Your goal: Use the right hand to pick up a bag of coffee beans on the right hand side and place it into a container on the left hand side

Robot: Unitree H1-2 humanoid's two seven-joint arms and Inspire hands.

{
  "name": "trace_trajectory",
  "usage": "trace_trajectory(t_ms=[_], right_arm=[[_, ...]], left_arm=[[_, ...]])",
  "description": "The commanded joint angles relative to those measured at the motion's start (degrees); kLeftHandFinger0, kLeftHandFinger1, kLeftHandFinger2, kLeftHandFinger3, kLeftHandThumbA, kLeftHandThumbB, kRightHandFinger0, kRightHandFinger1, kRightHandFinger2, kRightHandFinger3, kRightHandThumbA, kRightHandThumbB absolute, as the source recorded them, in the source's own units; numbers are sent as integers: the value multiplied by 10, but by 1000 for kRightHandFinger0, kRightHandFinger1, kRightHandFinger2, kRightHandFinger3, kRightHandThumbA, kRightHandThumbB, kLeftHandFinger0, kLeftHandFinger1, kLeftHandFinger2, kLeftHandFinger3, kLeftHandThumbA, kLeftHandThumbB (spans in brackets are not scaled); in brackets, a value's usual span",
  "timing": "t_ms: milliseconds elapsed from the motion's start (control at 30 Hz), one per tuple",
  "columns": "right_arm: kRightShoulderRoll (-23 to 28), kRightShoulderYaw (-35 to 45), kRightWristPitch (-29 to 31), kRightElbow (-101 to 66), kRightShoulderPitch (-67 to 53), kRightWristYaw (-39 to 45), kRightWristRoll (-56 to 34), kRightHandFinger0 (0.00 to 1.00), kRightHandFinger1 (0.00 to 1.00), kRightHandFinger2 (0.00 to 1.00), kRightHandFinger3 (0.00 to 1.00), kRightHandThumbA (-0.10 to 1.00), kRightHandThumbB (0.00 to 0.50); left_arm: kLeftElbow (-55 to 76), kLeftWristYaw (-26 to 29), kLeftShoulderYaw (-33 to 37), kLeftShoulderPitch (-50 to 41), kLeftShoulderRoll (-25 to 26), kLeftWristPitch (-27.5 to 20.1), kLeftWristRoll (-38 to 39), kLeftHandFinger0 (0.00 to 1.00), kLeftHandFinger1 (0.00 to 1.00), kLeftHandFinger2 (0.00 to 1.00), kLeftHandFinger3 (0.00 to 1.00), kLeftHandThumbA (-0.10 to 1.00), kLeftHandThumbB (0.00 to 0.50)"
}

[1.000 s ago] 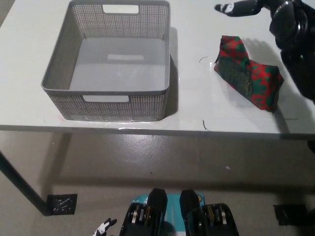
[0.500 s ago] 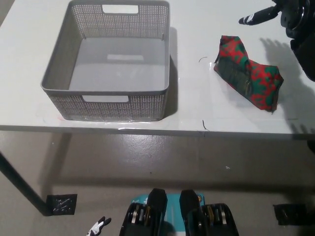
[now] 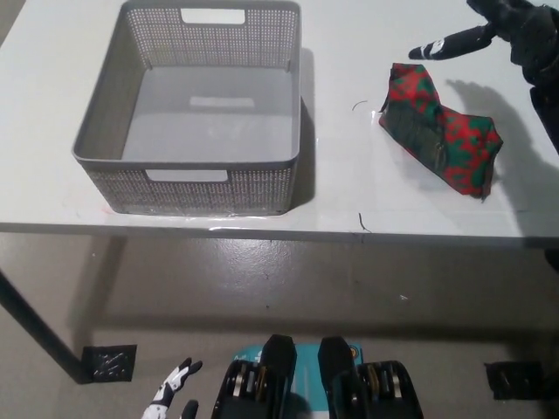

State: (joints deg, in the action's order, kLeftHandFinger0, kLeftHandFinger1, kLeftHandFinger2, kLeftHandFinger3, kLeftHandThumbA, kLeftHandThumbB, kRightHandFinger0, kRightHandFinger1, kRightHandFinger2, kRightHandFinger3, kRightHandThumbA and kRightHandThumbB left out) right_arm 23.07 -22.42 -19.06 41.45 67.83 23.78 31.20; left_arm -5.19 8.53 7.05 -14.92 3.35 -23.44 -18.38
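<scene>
Right hand (image 3: 511, 26): empty, fingers spread — above the tabletop (image 3: 349, 175), at its far right.
Bag (image 3: 441, 131): on the tabletop, just below-left of that hand; long axis diagonal.
Basket (image 3: 196, 188): empty, well left.
Left hand (image 3: 173, 393): low, fingers apart — far off.

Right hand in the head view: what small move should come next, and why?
Probably lower the right hand down and slightly toward the robot onto the coffee bag. The hand hovers open beyond the bag's far end, fingers extended and touching nothing; the bag lies flat on the table, apart from the empty basket. The left hand hangs low, idle.
</scene>
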Motion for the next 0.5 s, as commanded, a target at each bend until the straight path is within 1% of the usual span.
trace_trajectory(t_ms=[0,33,200,233,267,300,333,467], right_arm=[[10,11,-18,-50,16,24,-12,1000,1000,1000,1000,987,499],[7,7,-15,-48,15,19,-7,1000,1000,1000,1000,961,496],[4,-8,-4,-30,15,15,4,1000,1000,1000,1000,970,500],[1,-7,-8,-27,14,12,2,1000,1000,1000,1000,945,487],[-2,0,-15,-26,12,12,-6,1000,1000,1000,1000,902,463],[-5,-2,-19,-17,13,11,-4,1000,1000,1000,1000,878,459],[-5,-6,-16,-8,14,9,-1,1000,1000,1000,1000,893,458],[-9,-11,5,37,22,-2,0,1000,1000,1000,1000,918,499]], left_arm=[[4,-3,0,3,4,-14,-1,1000,1000,1000,1000,1000,414],[8,-3,0,2,2,-11,-1,1000,1000,1000,1000,1000,417],[8,0,0,7,2,-12,-6,1000,1000,1000,1000,1000,408],[7,1,-1,8,3,-15,-6,1000,1000,1000,1000,1000,403],[7,1,-1,8,4,-15,-7,1000,1000,1000,1000,1000,405],[8,1,-2,7,3,-15,-6,1000,1000,1000,1000,1000,417],[9,1,-2,7,3,-14,-5,1000,1000,1000,1000,1000,418],[16,1,-4,4,1,-12,-2,1000,1000,1000,1000,1000,420]])
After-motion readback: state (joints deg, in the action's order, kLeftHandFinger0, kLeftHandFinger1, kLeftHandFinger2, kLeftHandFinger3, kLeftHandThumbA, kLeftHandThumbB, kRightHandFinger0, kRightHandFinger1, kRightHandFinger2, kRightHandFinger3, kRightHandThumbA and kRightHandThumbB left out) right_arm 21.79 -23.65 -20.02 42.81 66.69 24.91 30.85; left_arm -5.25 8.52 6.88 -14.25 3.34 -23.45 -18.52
